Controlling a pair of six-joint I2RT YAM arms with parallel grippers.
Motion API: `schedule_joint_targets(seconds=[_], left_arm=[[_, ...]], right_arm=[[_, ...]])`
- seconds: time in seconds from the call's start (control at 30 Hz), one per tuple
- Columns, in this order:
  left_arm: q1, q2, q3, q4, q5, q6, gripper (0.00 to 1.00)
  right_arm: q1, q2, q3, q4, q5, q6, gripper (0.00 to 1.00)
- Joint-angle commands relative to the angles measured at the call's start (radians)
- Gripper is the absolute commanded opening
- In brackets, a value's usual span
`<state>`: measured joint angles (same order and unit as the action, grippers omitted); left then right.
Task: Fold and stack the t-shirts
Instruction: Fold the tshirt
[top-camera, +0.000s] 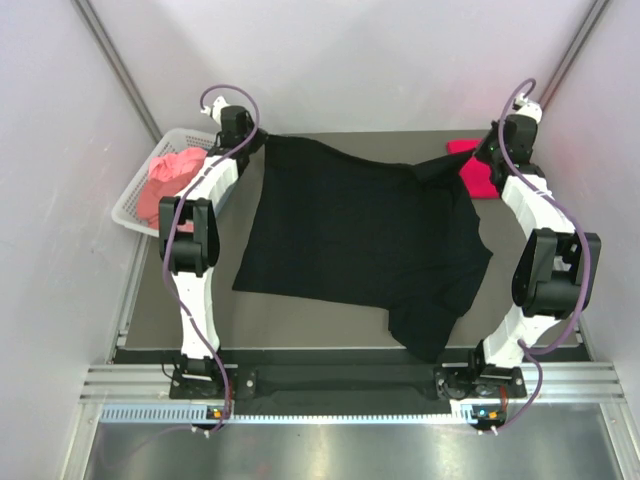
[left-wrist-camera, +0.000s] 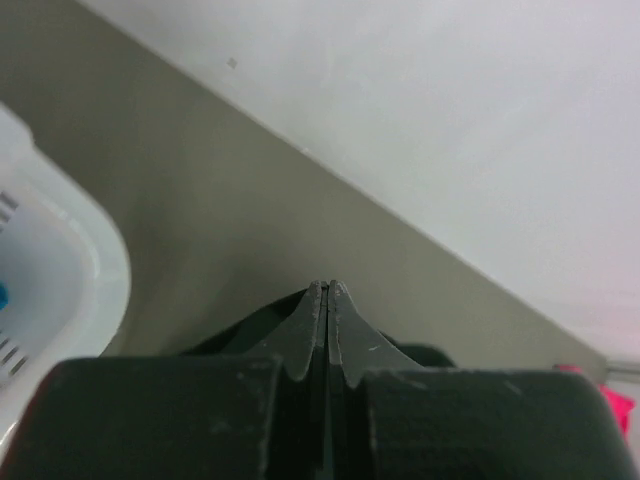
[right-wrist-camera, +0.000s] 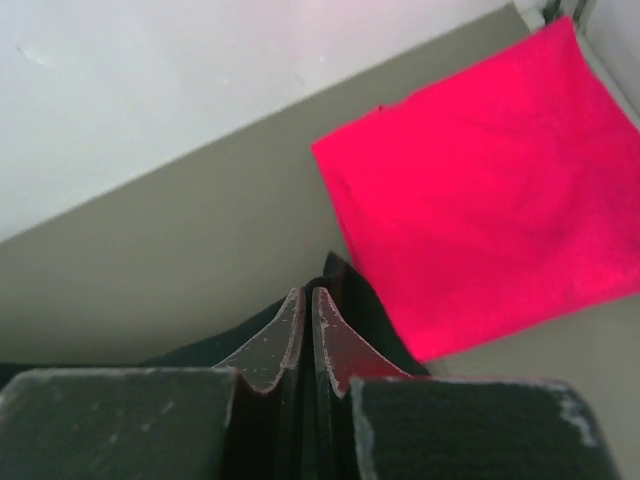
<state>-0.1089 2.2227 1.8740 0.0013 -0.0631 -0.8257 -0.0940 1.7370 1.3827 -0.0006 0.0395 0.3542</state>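
A black t-shirt (top-camera: 360, 240) lies spread over the middle of the table. My left gripper (top-camera: 250, 140) is shut on its far left corner; black cloth shows under the fingertips in the left wrist view (left-wrist-camera: 327, 290). My right gripper (top-camera: 484, 152) is shut on its far right corner, with black cloth (right-wrist-camera: 350, 290) around the tips (right-wrist-camera: 307, 295). A folded crimson red t-shirt (top-camera: 476, 172) lies at the far right, large in the right wrist view (right-wrist-camera: 480, 190). Salmon pink t-shirts (top-camera: 170, 180) fill the basket.
A white lattice basket (top-camera: 138, 190) stands at the far left edge of the table; its rim shows in the left wrist view (left-wrist-camera: 70, 270). White walls close in the far side and both sides. The metal rail runs along the near edge.
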Motion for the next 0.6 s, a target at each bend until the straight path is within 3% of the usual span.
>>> schedule_joint_targets(seconds=[0.0, 0.57], left_arm=[[0.008, -0.089, -0.061, 0.014, 0.034, 0.086, 0.0], [0.032, -0.227, -0.254, -0.222, 0.039, 0.203, 0.0]], right_arm=[[-0.018, -0.025, 0.003, -0.099, -0.021, -0.027, 0.0], [-0.105, -0.14, -0.168, -0.308, -0.07, -0.034, 0.0]])
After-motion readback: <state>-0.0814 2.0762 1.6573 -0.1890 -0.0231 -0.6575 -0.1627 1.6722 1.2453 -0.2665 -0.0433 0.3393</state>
